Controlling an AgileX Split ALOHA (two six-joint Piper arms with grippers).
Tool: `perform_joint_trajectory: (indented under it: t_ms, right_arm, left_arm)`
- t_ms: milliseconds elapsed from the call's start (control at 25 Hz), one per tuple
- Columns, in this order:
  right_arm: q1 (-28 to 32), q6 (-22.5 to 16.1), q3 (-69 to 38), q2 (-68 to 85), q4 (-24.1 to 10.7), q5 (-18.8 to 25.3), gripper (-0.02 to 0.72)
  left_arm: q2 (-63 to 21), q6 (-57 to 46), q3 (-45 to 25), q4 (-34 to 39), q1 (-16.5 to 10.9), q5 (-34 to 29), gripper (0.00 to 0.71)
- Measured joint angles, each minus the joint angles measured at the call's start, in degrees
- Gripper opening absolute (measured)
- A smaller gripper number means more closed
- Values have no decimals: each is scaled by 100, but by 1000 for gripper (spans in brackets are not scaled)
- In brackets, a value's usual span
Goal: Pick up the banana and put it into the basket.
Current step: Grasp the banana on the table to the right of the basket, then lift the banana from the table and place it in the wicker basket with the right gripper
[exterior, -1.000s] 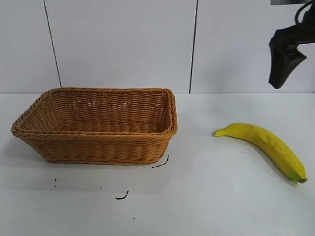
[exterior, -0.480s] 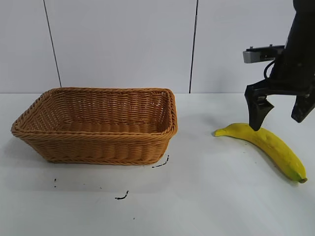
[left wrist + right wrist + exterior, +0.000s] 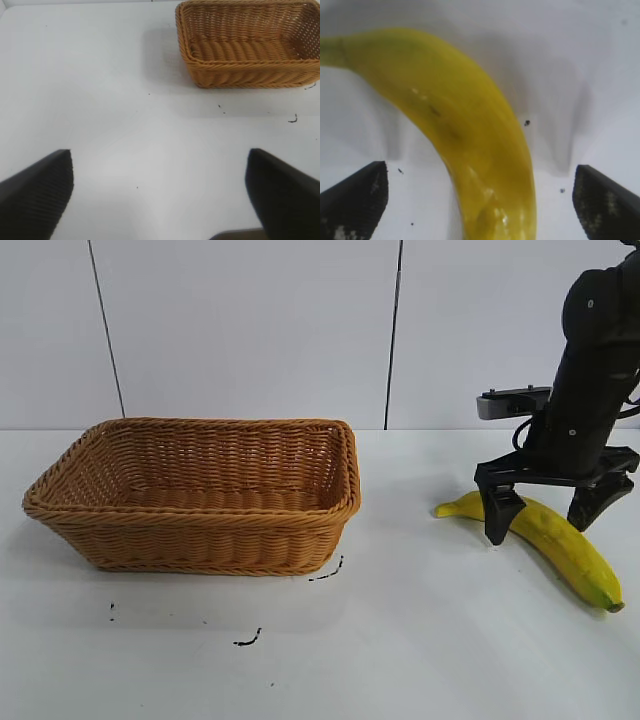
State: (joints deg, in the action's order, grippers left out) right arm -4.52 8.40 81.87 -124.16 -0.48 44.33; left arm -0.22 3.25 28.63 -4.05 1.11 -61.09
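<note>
Exterior, basket: the basket (image 3: 200,495) sits on the white table (image 3: 400,640) well to the side of the right gripper (image 3: 545,510); nothing shows inside it.
Exterior, banana: the banana (image 3: 560,545) lies flat on the table directly under the right gripper, stem end toward the basket.
Exterior, right arm: it reaches steeply down, gripper pointing at the table, jaws spread wide and straddling the banana near its stem half; one finger in front of the fruit, the other behind it. Nothing gripped.
Left wrist, left gripper: the left gripper (image 3: 160,192) has its fingers wide apart over bare table, with the basket well ahead of it and to one side.
Right wrist, banana: the banana (image 3: 465,135) runs between the two dark fingertips (image 3: 355,202), clear gaps on both sides.
</note>
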Motion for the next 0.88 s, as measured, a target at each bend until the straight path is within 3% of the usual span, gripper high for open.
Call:
perform_joint_trajectory:
  t_ms: [120,240,400,880]
  right_arm:
    - [0,-83,0,-20,5,-34,685]
    - [0,-143,0,-47,12,9,599]
    - [0,-181,0,-54,48,144,277]
    - [0,-81,47,991,-6,687,291]
  left_arm:
    - [0,0,0,0,0,-5,693]
    - [0,0,0,0,0,-5,693]
    - [0,0,0,0,0,-5,693]
    - [0,0,0,0,0,0,693]
